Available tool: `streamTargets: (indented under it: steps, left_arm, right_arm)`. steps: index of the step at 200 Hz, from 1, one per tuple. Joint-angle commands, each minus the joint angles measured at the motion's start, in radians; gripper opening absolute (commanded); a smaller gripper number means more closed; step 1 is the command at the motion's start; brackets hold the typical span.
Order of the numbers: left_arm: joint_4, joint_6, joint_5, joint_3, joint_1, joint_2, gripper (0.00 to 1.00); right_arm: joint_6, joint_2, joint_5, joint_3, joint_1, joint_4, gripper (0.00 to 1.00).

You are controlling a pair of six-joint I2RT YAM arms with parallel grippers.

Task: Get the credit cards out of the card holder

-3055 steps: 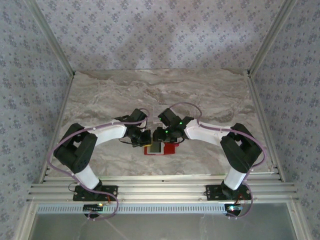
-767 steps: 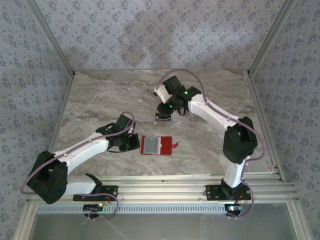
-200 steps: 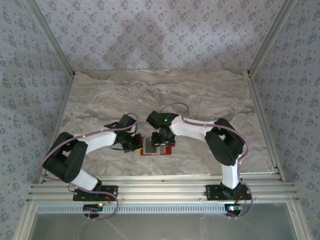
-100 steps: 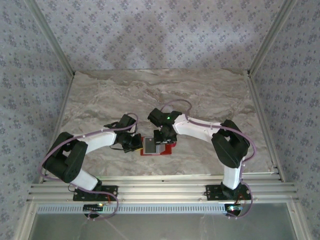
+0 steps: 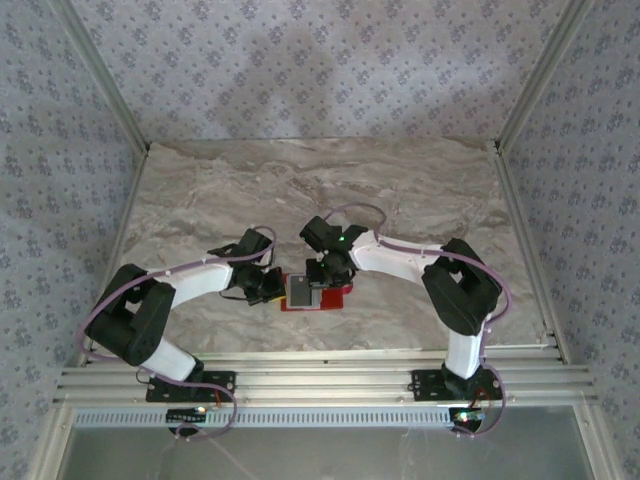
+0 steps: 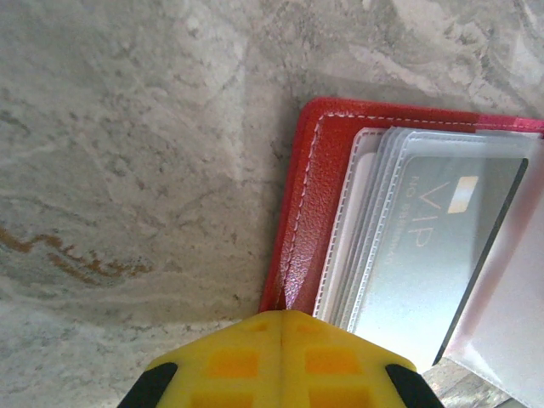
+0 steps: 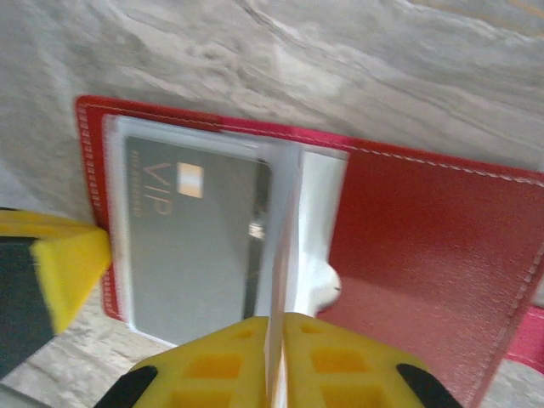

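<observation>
Credit cards are located inside the card holder, which is laid open on the table between the two grippers. At least one grey card is seated in its clear pocket, so removal is judged incomplete. The right gripper is closed on a thin pale sheet at the fold; whether it is a card or a pocket leaf cannot be told. The left gripper is closed on the holder's left edge.
</observation>
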Motion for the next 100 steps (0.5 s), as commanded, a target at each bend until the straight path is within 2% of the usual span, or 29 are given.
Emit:
streamTargets:
  steps: [1, 43, 100]
  left_arm:
    - [-0.035, 0.012, 0.014, 0.018, 0.006, 0.004, 0.00]
    - [-0.037, 0.014, 0.014, 0.018, 0.007, 0.002, 0.00]
    - [-0.071, 0.020, 0.020, 0.047, 0.005, -0.048, 0.00]
  right_arm:
    - [0.012, -0.046, -0.013, -0.015, -0.005, 0.021, 0.12]
    - [-0.007, -0.043, 0.094, -0.029, -0.013, -0.098, 0.26]
    - [-0.022, -0.062, 0.245, -0.006, -0.031, -0.246, 0.29]
